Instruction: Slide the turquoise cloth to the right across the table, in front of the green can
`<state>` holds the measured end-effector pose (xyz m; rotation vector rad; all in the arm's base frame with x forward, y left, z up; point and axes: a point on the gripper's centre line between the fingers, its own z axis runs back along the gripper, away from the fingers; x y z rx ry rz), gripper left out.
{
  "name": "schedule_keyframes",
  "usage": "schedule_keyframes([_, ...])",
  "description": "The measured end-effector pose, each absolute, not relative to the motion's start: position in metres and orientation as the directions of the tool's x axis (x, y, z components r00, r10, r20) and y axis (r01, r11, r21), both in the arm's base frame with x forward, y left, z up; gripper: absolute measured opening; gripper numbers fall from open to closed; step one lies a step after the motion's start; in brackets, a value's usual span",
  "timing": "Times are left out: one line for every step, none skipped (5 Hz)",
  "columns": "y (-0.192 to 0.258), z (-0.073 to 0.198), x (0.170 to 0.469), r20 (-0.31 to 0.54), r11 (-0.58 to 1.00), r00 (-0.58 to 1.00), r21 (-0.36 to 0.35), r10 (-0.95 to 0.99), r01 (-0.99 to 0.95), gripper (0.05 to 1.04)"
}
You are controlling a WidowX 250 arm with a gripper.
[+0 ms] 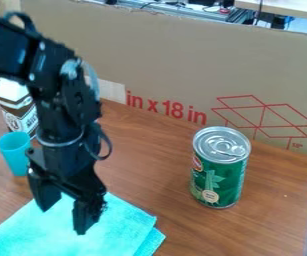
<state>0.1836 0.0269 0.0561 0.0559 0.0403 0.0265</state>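
The black gripper (63, 212) hangs at the left of the table, its two fingers spread apart with nothing between them. Below and behind it lies a turquoise cloth (109, 232), folded, at the front left. Just left of the gripper stands a turquoise cup (15, 154), upright and partly behind the arm. A green can (218, 172) with a silver pull-tab lid stands upright on the right side, well apart from the gripper. Behind the cup is a brown and white carton (18, 111), partly covered by the arm.
The wooden table (149, 170) has its right edge near the view's right side. A tall cardboard panel (176, 55) with red print stands along the table's back. Cables and equipment lie beyond it.
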Motion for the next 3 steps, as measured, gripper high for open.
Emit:
schedule_keyframes([0.029, 0.031, 0.185, -0.081, 0.998, 0.996, 0.055, 0.021, -0.016, 1.001])
schedule_keyframes([0.028, 0.017, 0.186, -0.078, 0.999, 0.997, 0.042, 0.011, -0.008, 1.001])
schedule_keyframes([0.013, 0.013, 0.186, -0.068, 0.999, 0.998, 0.034, -0.004, 0.006, 1.001])
